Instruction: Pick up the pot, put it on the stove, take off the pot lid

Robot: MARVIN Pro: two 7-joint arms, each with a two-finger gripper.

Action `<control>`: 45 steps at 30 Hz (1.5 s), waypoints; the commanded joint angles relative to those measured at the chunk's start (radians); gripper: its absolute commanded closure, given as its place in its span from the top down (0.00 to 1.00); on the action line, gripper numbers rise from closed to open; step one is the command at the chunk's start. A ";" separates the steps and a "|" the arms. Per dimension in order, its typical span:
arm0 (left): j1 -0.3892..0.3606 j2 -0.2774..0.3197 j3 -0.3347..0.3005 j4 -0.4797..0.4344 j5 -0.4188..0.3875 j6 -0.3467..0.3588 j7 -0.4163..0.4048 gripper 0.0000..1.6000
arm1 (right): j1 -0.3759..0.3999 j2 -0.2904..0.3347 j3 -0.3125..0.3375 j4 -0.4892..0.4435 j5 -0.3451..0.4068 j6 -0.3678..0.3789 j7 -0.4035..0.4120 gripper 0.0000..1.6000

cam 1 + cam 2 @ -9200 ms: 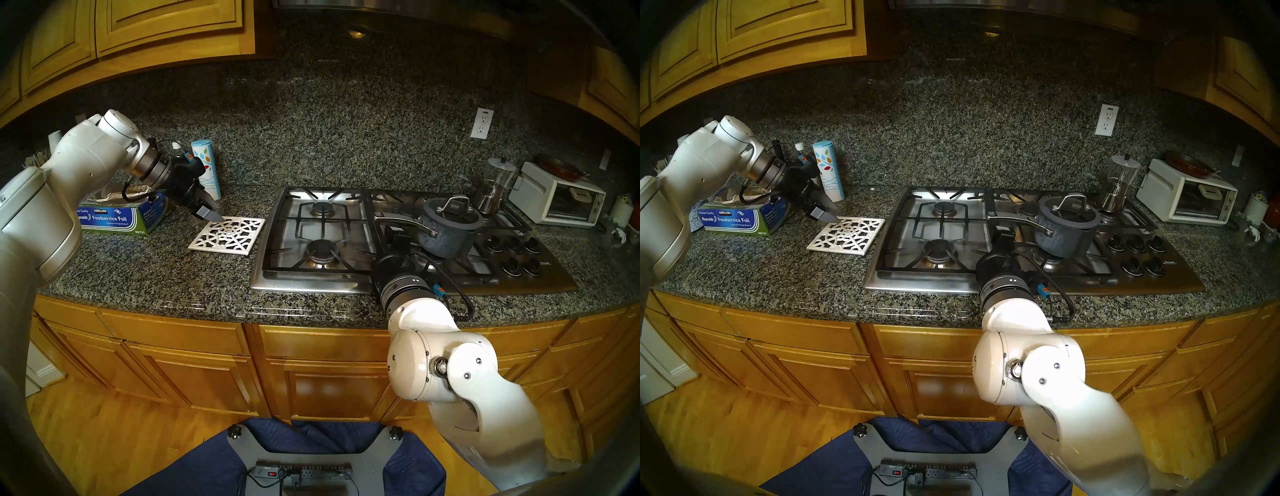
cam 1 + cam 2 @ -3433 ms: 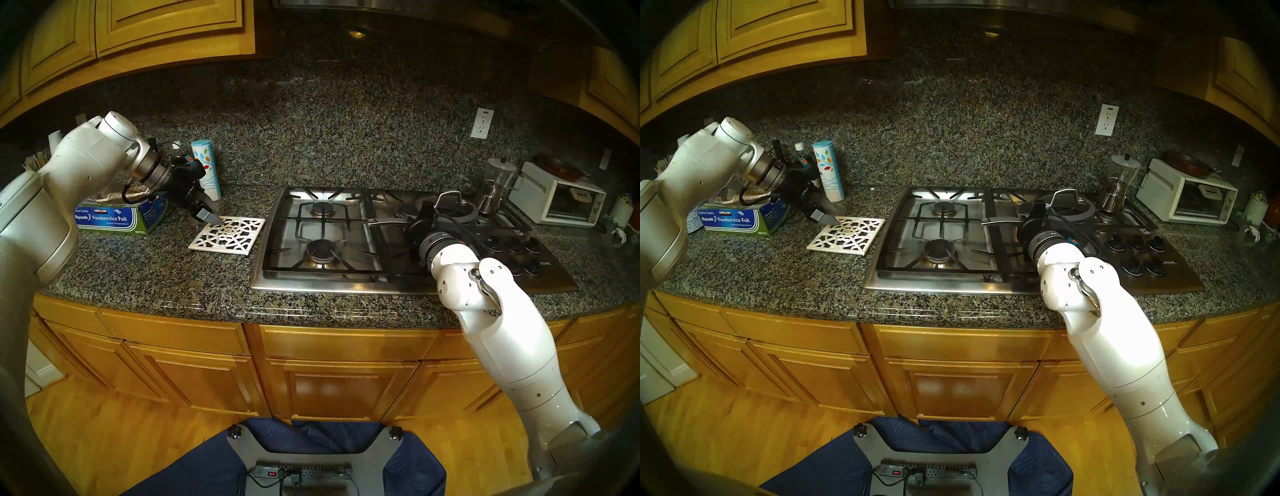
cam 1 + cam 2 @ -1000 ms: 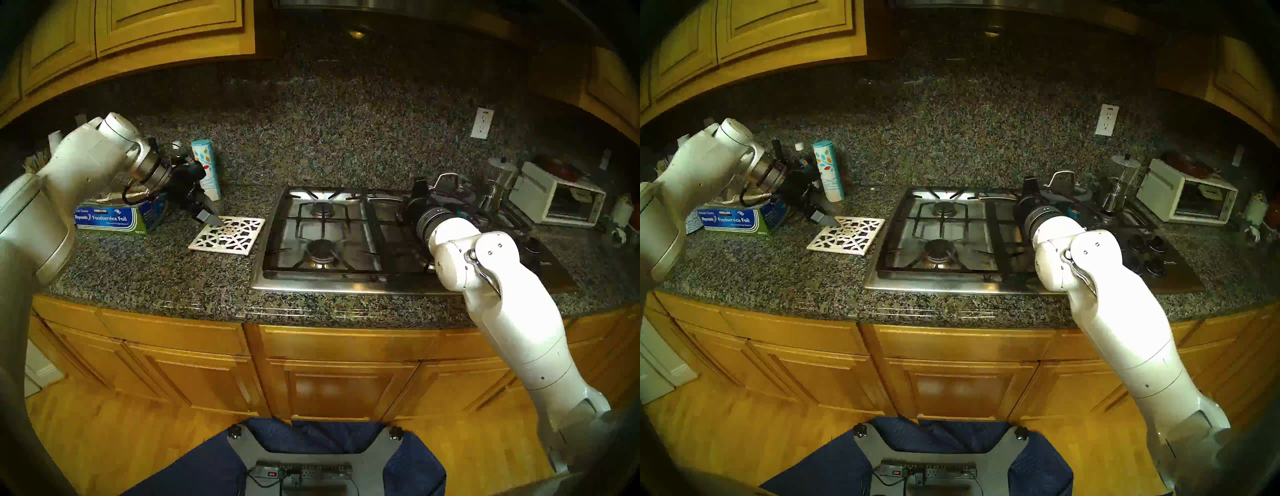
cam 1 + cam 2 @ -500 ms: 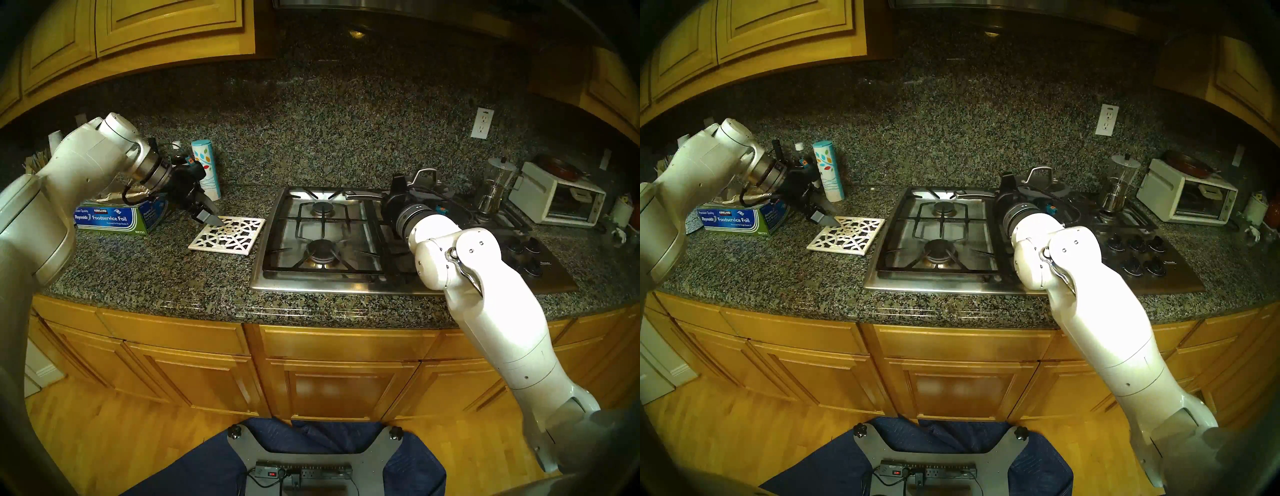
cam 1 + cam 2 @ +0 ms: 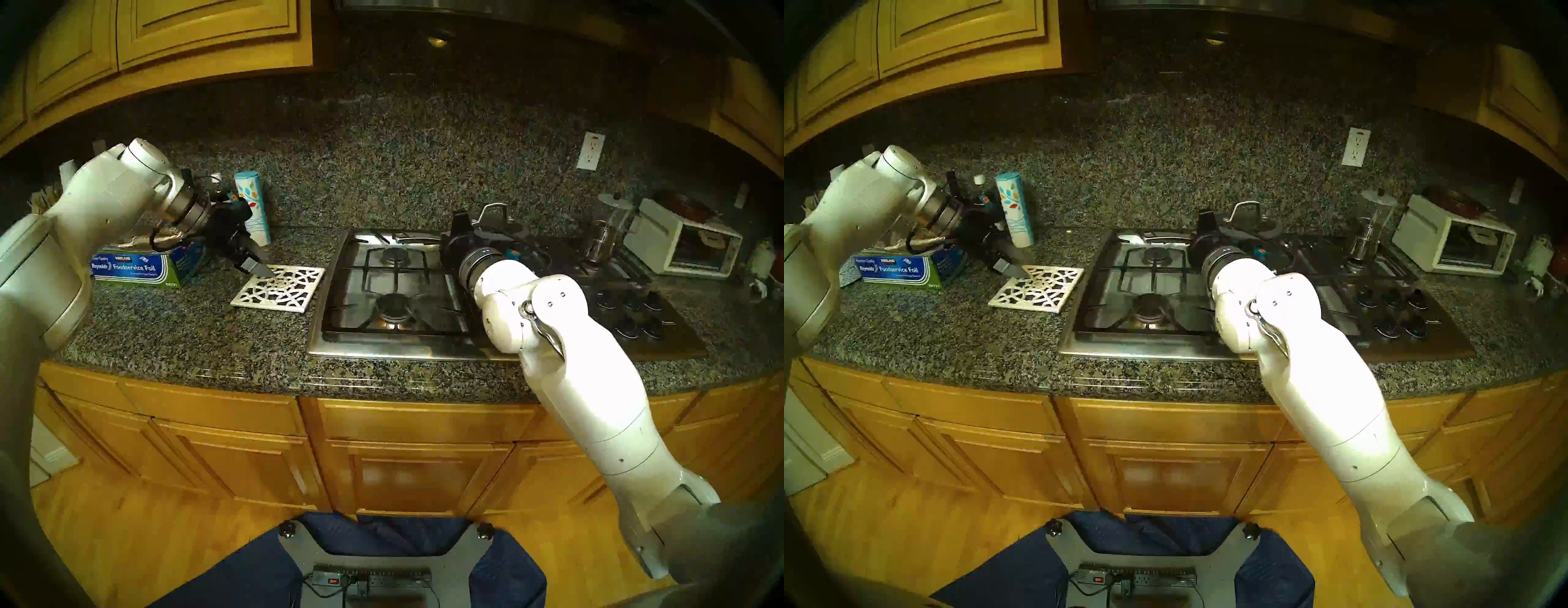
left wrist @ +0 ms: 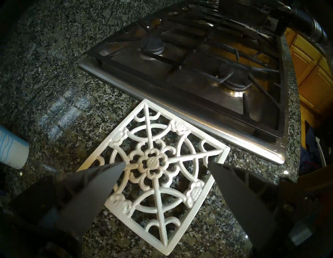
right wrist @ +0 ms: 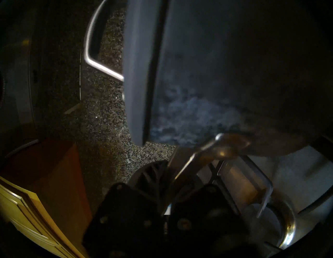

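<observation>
Speckled granite counter (image 5: 178, 339), steel stove (image 5: 382, 348), honey-wood cabinets (image 5: 220, 441).

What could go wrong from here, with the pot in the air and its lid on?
1. The right gripper holds the pot only by its long handle, so the pot could tilt or twist in the grip.
2. The lid just sits on the pot; a tilt might slide it off onto the stove.
3. The pot hangs low over the grates; it could catch one.
</observation>
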 commanded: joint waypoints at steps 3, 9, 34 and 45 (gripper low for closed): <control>-0.043 0.000 -0.016 -0.002 -0.006 0.000 0.000 1.00 | 0.111 -0.081 -0.014 -0.033 -0.054 0.011 0.052 0.00; -0.043 0.001 -0.016 -0.004 -0.006 0.001 0.001 1.00 | 0.123 -0.114 -0.047 -0.023 -0.064 0.010 0.050 0.00; -0.043 0.003 -0.018 -0.008 -0.005 0.003 0.002 1.00 | 0.124 -0.197 -0.186 -0.016 -0.106 -0.041 0.043 0.00; -0.043 0.004 -0.018 -0.009 -0.005 0.004 0.003 1.00 | 0.109 -0.234 -0.259 -0.032 -0.123 -0.079 0.024 0.00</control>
